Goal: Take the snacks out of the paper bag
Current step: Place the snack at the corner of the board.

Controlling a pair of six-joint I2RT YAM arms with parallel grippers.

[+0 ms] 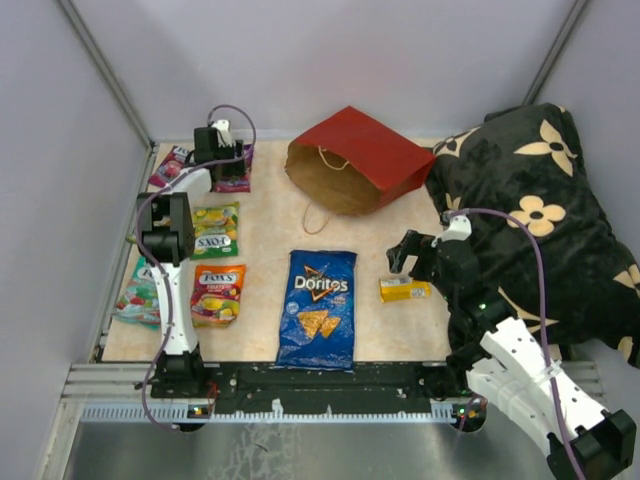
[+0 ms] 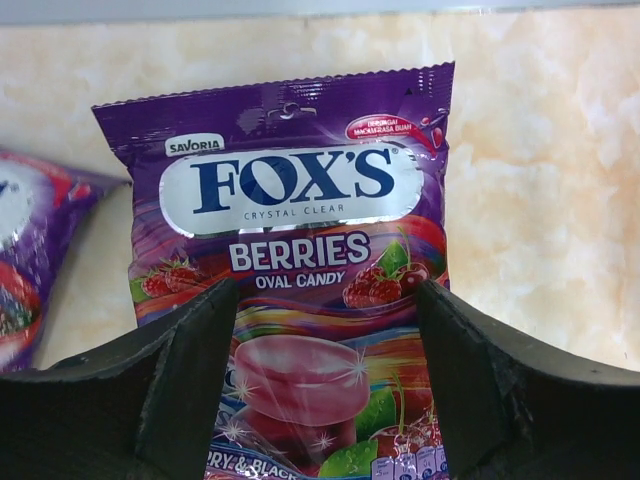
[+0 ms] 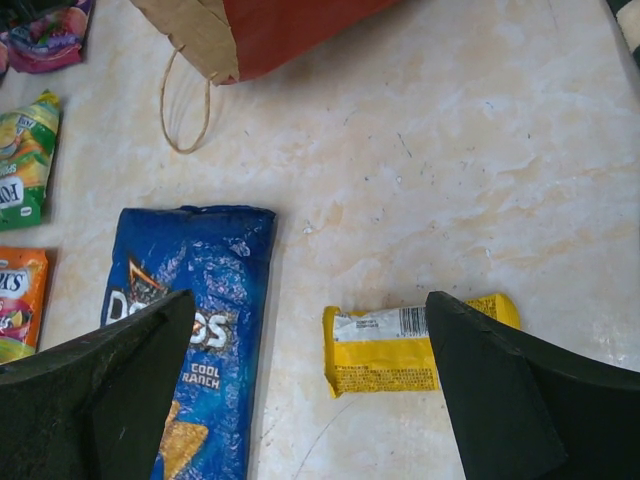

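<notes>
Emptying looks nearly done; left hand (image 2: pixel 328 295) open above the flat purple Fox's candy packet (image 2: pixel 300 200); right hand (image 3: pixel 310 300) open over the small yellow box (image 3: pixel 390 355); next, probably check inside the red paper bag (image 1: pixel 375 150).

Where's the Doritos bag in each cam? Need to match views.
Top external: Doritos bag lies flat at centre front, left of the yellow box.
Left wrist: not in it; a purple packet fills the view.
Right wrist: lower left, cut off by the bottom edge.
Shared landmark: yellow box, just right of the bag in the top and right wrist views.
</notes>
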